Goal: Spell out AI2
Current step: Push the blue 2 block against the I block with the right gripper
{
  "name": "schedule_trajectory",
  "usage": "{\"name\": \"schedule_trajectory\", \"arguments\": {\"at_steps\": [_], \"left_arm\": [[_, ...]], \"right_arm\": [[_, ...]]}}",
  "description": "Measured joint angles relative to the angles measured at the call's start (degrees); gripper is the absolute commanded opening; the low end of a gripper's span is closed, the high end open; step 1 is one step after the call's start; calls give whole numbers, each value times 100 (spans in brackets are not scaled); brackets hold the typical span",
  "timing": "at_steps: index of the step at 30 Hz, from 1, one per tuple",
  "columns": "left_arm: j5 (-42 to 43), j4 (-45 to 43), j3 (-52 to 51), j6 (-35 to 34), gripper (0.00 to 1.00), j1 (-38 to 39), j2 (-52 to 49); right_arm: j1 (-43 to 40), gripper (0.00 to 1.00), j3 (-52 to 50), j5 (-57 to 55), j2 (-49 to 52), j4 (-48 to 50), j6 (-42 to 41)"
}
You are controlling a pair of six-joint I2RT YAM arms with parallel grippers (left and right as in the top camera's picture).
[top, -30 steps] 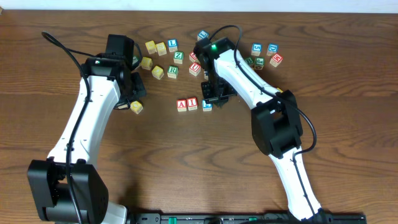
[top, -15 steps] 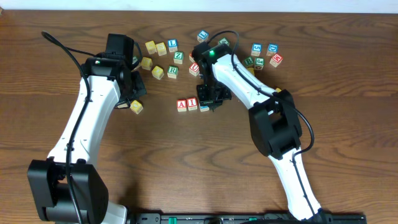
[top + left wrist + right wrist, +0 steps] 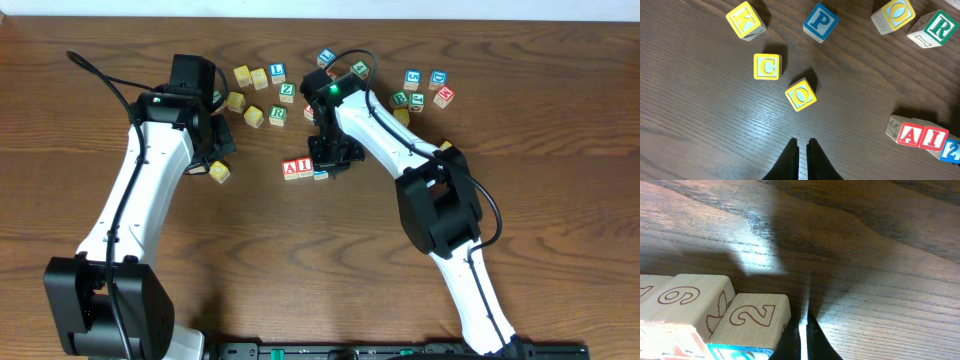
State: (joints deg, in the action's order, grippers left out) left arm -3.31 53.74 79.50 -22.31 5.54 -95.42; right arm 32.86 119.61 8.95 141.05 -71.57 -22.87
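Left of the row, the left pincer [image 3: 802, 148] hovers closed and empty near the yellow O block [image 3: 800, 94], seemingly parked clear. Midway between the left and right edges of the surface [image 3: 560, 230], the A block [image 3: 291, 169] and I block [image 3: 304, 168] touch, with the 2 block [image 3: 752, 317] tight beside I. The right pincer [image 3: 802, 327], closed on nothing, sits against its side, likely nudging it flush. No container shows.
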Motion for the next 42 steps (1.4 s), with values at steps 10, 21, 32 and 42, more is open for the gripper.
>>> {"name": "schedule_trajectory", "arguments": {"at_steps": [10, 21, 32, 42], "left_arm": [[-7, -26, 0, 76, 8, -2, 0], [-138, -251, 0, 160, 8, -542, 0], [-155, -424, 0, 160, 8, -625, 0], [-155, -426, 0, 160, 8, -625, 0]], "right_arm": [[0, 1, 37, -76, -479, -437, -9], [411, 1, -367, -236, -859, -245, -15], [498, 1, -1314, -254, -859, 682, -81], [503, 1, -1436, -398, -857, 1073, -81]]}}
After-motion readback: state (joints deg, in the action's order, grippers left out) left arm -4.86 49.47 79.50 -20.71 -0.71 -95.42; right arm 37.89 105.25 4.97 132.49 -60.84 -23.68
